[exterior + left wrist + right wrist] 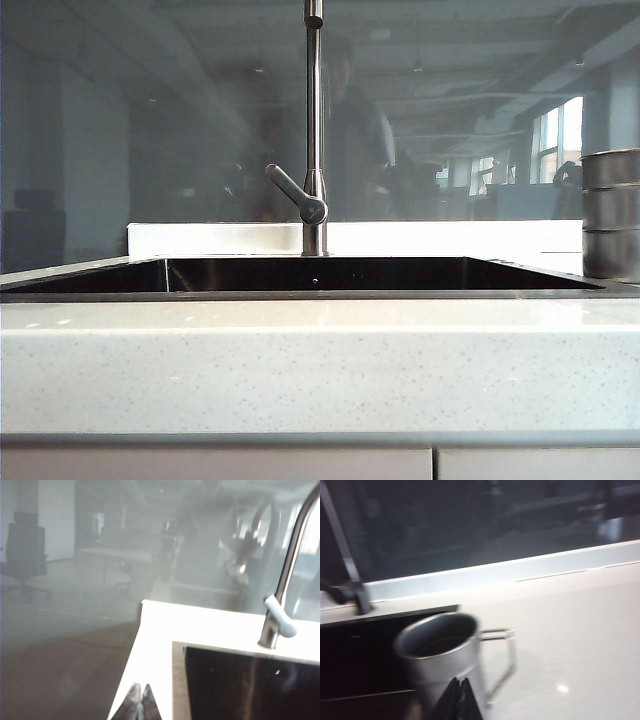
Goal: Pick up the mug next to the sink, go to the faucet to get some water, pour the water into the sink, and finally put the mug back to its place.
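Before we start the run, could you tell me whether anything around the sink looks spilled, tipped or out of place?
Nothing stands out. The mug stands upright on the counter by the sink, the faucet is upright, and no spill shows. Both the left gripper and right gripper have their fingers shut and hold nothing.

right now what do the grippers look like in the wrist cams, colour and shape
Little of either shows. The left gripper shows two slim, pointed, grey metallic fingertips pressed into a narrow wedge. The right gripper shows the same tapered pair, looking darker, nearly black. No cables, markings or arm links are visible, and neither arm appears in the exterior view.
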You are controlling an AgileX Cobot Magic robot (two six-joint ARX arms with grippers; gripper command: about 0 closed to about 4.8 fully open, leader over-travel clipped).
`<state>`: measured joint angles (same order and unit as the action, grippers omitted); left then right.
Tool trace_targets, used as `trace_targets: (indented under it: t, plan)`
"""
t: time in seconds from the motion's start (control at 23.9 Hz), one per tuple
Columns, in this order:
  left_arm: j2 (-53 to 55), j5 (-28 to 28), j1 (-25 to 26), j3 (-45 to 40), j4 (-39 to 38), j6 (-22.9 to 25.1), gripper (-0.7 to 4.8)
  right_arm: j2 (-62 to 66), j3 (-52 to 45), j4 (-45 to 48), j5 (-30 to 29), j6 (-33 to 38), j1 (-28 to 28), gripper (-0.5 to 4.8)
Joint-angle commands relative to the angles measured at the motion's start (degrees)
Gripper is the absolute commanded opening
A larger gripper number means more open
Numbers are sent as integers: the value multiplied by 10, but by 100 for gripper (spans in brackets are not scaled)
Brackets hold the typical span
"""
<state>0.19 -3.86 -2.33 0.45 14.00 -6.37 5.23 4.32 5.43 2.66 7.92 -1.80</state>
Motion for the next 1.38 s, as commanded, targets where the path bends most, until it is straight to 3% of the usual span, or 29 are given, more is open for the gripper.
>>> trace_targets:
  t: [0.04,0.13,0.17,0.29,0.54,0.71,1.38]
  plan:
    - [0,2,1,2,9,-12,-6,98,3,84,16,-29,0,165]
    - [0,2,1,2,9,-12,-6,196,4,151,18,-76,-1,243]
    - [0,2,1,2,9,-12,-6,225,6,170,18,-89,-1,257]
    - [0,2,1,2,9,-12,-6,370,26,259,19,-112,-20,257]
    - [0,2,1,2,9,-12,-6,537,39,416,-10,-109,-63,252]
    - [0,2,1,2,9,-12,-5,588,42,451,-52,-109,-63,252]
    - [0,31,1,2,2,-12,-5,713,81,560,-54,-78,-76,252]
